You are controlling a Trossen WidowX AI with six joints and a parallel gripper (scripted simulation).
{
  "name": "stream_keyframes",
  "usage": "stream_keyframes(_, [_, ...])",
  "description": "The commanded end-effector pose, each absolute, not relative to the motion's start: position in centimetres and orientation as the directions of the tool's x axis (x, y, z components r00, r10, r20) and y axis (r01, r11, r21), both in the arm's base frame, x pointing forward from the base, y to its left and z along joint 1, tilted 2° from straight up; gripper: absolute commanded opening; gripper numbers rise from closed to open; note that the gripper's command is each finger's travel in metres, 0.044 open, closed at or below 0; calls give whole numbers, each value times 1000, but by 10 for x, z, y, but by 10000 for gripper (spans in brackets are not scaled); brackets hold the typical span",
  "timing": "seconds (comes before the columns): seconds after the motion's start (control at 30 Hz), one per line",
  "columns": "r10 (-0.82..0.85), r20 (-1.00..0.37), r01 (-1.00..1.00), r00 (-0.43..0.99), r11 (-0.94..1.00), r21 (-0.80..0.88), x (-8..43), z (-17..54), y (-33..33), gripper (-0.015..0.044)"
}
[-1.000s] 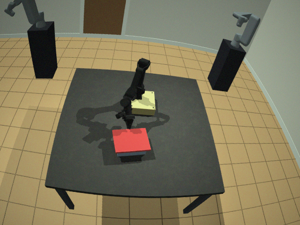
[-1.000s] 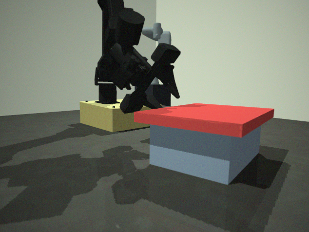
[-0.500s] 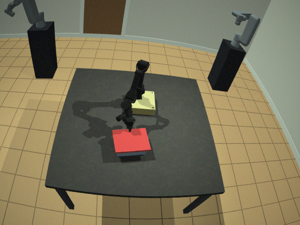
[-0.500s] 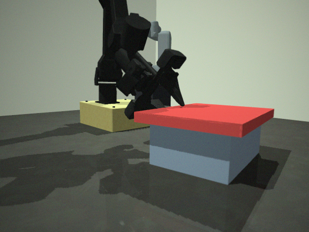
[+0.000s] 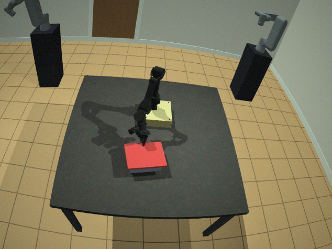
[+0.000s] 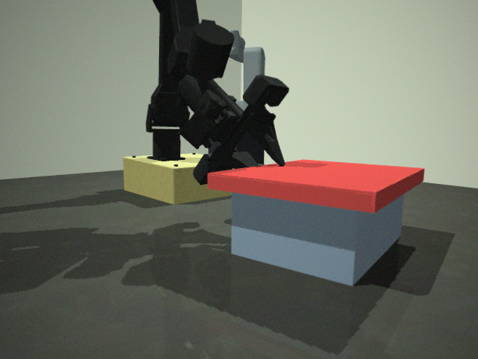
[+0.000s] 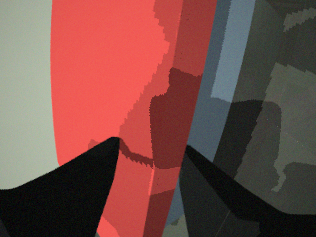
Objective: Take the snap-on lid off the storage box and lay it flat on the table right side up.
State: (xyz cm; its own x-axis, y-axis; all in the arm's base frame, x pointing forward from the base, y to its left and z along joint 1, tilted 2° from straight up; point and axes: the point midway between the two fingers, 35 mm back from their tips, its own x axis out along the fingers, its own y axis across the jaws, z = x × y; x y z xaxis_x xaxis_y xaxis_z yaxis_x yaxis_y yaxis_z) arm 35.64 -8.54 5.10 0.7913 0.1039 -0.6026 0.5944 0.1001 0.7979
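My gripper (image 5: 144,143) (image 6: 242,174) (image 7: 149,149) is clamped on the lid (image 5: 145,155) (image 6: 316,176) (image 7: 107,64), box (image 5: 146,169) (image 6: 293,231) (image 7: 206,119) below blocking straight down, yellow base (image 5: 158,123) (image 6: 148,181) behind limiting pullback, open air above lid, room on table (image 5: 198,177) (image 6: 96,317) (image 7: 300,124) both sides of box.
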Motion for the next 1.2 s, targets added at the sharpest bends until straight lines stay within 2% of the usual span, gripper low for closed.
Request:
stream_keyframes(0.0, [104,-603,594,791,100,798,356,52,-85,0])
stream_keyframes(1.17, [104,-603,594,791,100,798,355,59,-85,0])
